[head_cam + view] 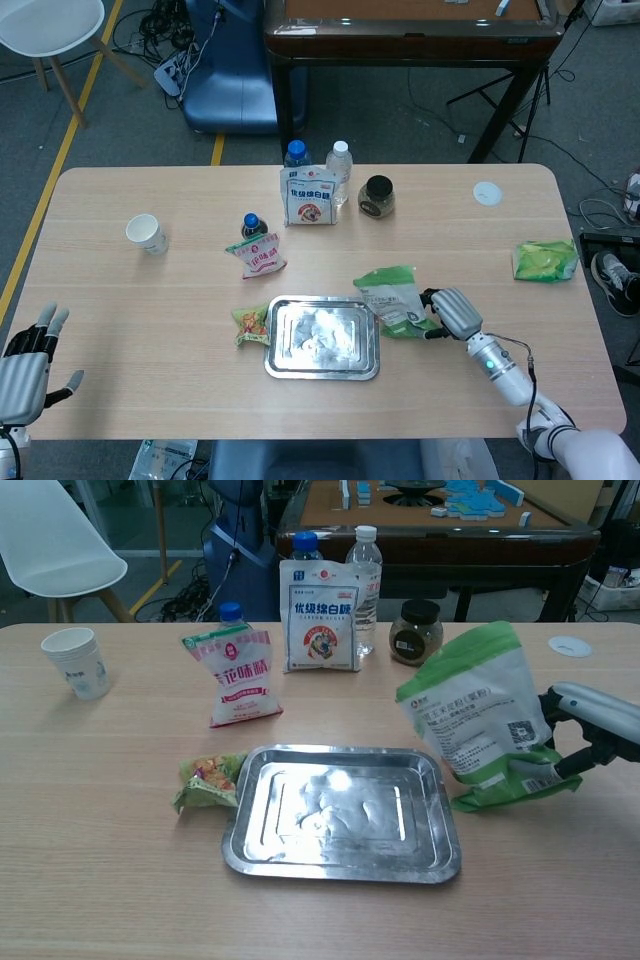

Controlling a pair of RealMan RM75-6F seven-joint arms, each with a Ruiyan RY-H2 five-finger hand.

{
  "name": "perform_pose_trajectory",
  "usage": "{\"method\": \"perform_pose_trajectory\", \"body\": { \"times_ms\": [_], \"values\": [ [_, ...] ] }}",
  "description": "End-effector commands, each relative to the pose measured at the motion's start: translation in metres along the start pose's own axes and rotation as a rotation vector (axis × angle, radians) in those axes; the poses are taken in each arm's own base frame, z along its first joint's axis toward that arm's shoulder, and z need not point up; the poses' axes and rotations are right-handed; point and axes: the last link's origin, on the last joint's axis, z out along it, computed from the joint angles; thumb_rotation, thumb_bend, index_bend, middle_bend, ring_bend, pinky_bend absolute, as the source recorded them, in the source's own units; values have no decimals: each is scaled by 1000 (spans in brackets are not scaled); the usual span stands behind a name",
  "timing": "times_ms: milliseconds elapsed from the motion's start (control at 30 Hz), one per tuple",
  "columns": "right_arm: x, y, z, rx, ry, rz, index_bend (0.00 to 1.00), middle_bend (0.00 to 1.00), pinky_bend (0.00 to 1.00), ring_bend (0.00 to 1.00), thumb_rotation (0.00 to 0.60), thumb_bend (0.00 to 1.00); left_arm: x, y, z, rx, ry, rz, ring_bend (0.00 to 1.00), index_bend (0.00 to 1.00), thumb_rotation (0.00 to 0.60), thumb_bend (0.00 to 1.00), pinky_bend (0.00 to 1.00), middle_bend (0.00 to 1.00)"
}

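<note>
A green-and-white pouch (pixel 482 720) stands tilted at the right edge of a metal tray (pixel 340 815), long axis leaning up and left toward the tray. The right hand (pixel 452 312) grips its lower right corner. The left hand (pixel 25 365) hovers far away, fingers spread, holding nothing

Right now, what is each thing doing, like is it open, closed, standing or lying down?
Green-and-white bag: upright, held by right hand.
Left hand: open, holding nothing.
Metal tray: flat, empty.
Paper cup: upright.
Dark jar: upright, lid on.
Clear bottle: upright, capped.
White sugar bag: standing.
Pink bag: standing.
Small snack packet: lying flat.
</note>
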Motion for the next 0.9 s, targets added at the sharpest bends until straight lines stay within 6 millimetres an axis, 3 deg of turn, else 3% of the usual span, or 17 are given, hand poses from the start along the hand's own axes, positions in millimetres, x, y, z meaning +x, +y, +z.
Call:
{"method": "perform_pose_trajectory", "body": {
  "times_ms": [33,467,900],
  "values": [
    [8,-7,3,47,-4,-40,635,606,562,491,600,348,0,0,0,1,1,-1,122,21,600,229,133,0],
    [33,-51,13,196,-58,-143,662,627,584,515,600,349,-2,-4,-1,3,7,-10,122,21,600,230,123,0],
    [60,-92,27,232,-162,-302,729,699,676,602,600,410,1,-4,-3,4,3,-5,122,21,600,229,123,0]
  ]
}}
